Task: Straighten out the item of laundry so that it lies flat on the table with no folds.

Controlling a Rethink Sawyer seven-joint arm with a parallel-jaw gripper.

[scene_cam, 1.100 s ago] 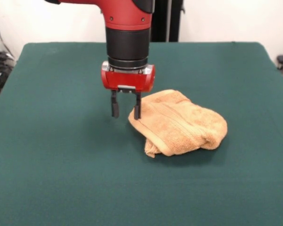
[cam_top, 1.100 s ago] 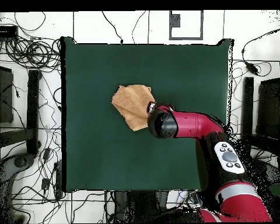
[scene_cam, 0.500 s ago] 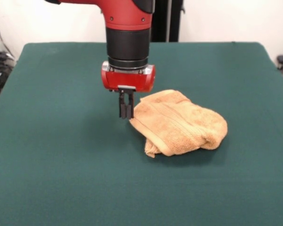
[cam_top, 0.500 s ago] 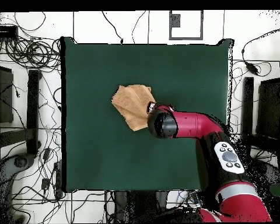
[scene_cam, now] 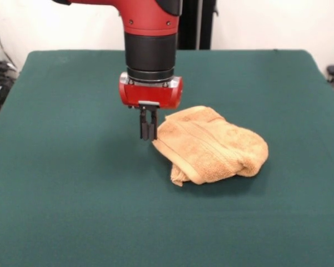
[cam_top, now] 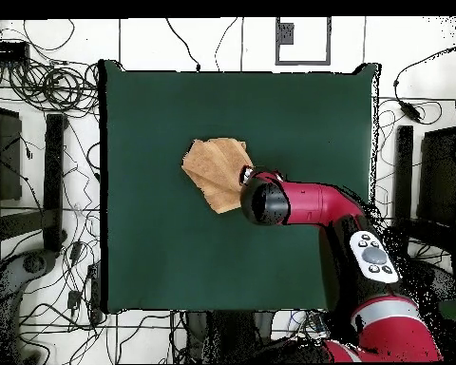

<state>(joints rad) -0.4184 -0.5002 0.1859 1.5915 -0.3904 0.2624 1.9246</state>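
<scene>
Towel edge sits just beside the gripper, whose black fingers are pressed together, with no cloth visibly between them, tips low over the green table. From there the orange-tan terry cloth lies bunched and folded over itself near the table's middle, border bands showing; the red arm hides one corner in the overhead view

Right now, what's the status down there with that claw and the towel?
Claw shut, at the towel's edge; a grip on the cloth can't be confirmed. Towel bunched and folded on the green table, not flat. Nothing in the way.
</scene>
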